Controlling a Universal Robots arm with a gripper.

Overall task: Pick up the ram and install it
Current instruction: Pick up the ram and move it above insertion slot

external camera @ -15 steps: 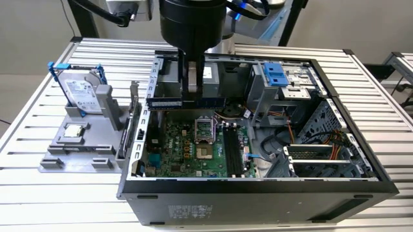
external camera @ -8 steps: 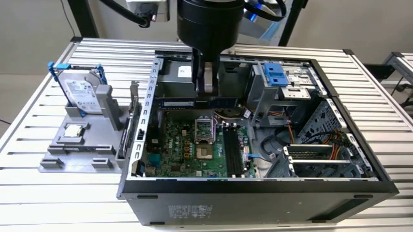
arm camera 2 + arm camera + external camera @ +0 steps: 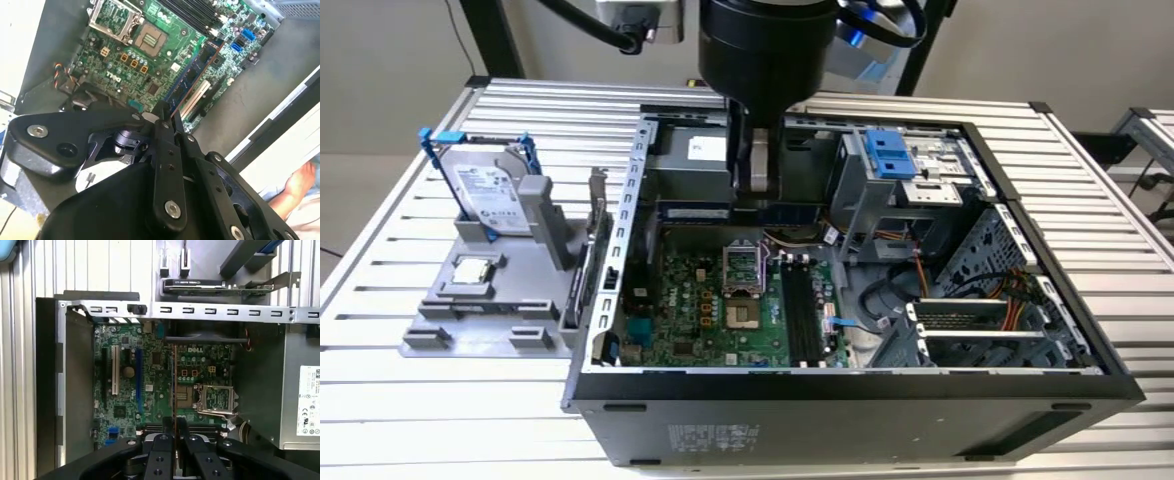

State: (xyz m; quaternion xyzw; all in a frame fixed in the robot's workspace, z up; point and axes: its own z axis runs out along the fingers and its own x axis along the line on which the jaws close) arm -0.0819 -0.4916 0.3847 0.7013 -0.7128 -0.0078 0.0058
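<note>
step: ram (image 3: pixel 194 74) held over motherboard | gripper (image 3: pixel 175 439): clamped near ram's middle | advice: probably needs turning parallel to black slots (image 3: pixel 802 310), kept level, pressed evenly

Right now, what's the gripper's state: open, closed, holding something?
Gripper: closed on the ram, holding it edge-down above the motherboard inside the computer case.

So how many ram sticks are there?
1. The ram is held in the gripper, above the motherboard inside the open case. More could be hidden behind the arm.
</note>
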